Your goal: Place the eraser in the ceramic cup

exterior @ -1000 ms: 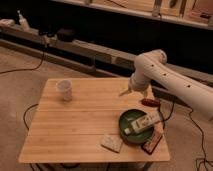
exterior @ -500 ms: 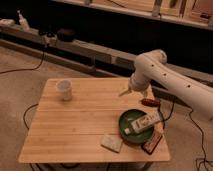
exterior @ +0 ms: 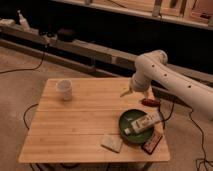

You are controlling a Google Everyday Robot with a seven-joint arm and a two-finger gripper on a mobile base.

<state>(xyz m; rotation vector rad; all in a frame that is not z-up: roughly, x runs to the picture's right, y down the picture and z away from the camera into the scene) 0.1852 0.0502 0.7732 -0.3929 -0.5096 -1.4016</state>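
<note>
The eraser (exterior: 152, 142), a flat dark block with a reddish edge, lies at the table's front right corner beside the green bowl. The ceramic cup (exterior: 64, 89), small and white, stands upright near the table's back left. My gripper (exterior: 125, 92) hangs on the white arm over the table's back right part, above the surface. It is well right of the cup and well behind the eraser, touching neither.
A dark green bowl (exterior: 125, 131) holds a pale bottle. A pale square sponge pad (exterior: 112, 143) lies at the front edge. A small red oblong item (exterior: 150, 102) lies by the right edge. Cables run on the floor (exterior: 20, 67).
</note>
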